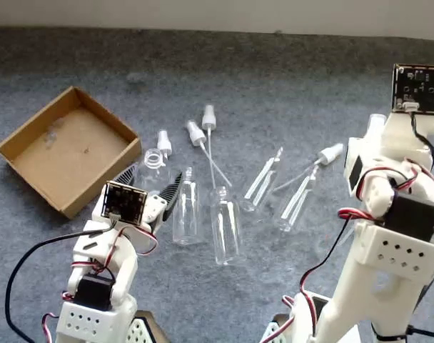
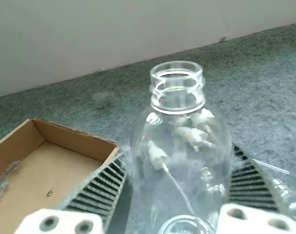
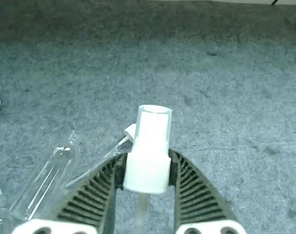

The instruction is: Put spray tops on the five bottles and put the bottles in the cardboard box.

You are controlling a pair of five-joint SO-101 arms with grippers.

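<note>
A clear bottle (image 1: pixel 154 160) stands upright with its neck open, and my left gripper (image 1: pixel 151 180) is shut on its body; the left wrist view shows this bottle (image 2: pixel 179 126) between the ribbed fingers (image 2: pixel 101 187). Over the right side of the table, my right gripper (image 1: pixel 376 134) is shut on a white spray top (image 1: pixel 376 123). The right wrist view shows that spray top (image 3: pixel 149 146) held upright, its tube hanging down. Just left of the left gripper sits the open cardboard box (image 1: pixel 31 139).
Two bare bottles (image 1: pixel 186 211) (image 1: pixel 226 227) lie mid-table. Two slimmer bottles (image 1: pixel 263 179) (image 1: pixel 297 199) lie to their right, one with a spray top (image 1: pixel 330 153) at its neck. Three loose spray tops (image 1: pixel 164 143) (image 1: pixel 195 132) (image 1: pixel 209 118) lie behind them.
</note>
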